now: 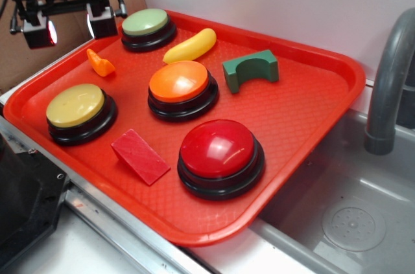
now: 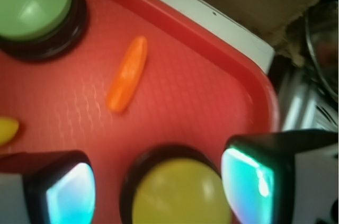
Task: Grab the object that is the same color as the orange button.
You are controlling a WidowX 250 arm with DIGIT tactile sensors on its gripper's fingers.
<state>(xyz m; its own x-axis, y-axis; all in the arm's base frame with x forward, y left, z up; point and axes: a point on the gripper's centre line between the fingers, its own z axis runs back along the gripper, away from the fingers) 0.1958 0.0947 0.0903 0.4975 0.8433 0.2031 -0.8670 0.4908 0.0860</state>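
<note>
The small orange carrot-like object (image 1: pixel 100 63) lies on the red tray (image 1: pixel 305 125) near its far-left rim, between the green and yellow buttons. From the wrist it shows as a slim orange piece (image 2: pixel 127 81) ahead of the fingers. The orange button (image 1: pixel 179 81) stands mid-tray, to the right of the object. My gripper (image 1: pixel 70 26) hangs above the tray's far-left corner, up and left of the object, open and holding nothing. In the wrist view the gripper (image 2: pixel 159 192) frames the yellow button (image 2: pixel 177 195) below it.
On the tray are a green button (image 1: pixel 147 24), a yellow button (image 1: pixel 76 107), a red button (image 1: pixel 218 151), a yellow banana toy (image 1: pixel 190 45), a green arch block (image 1: pixel 251 68) and a red wedge (image 1: pixel 139 155). A sink (image 1: pixel 350 222) with a grey faucet (image 1: pixel 389 79) is on the right.
</note>
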